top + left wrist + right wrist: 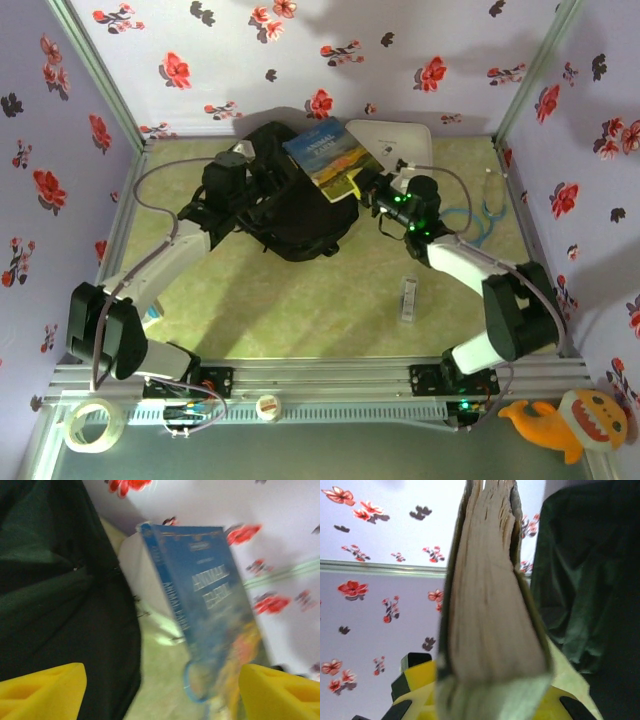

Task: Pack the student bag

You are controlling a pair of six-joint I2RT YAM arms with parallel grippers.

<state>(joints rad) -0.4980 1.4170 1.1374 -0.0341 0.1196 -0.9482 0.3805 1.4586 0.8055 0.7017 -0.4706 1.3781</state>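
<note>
The black student bag [285,205] lies at the back centre of the green mat, its dark fabric also at the left of the left wrist view [55,595] and at the right of the right wrist view [590,575]. A blue-covered book [330,158] is held tilted over the bag's right side. My right gripper [368,190] is shut on the book's lower edge; its page block [490,615] rises between the yellow fingers [417,680]. My left gripper [238,160] sits over the bag's left top, open, with the book [210,600] ahead of its yellow pads [42,690].
A white zip case [400,140] lies behind the book at the back. A blue stethoscope [480,215] curls on the right. A small clear item [408,298] lies on the mat's front right. A tape roll [88,425] and a toy shark [575,420] sit outside the frame.
</note>
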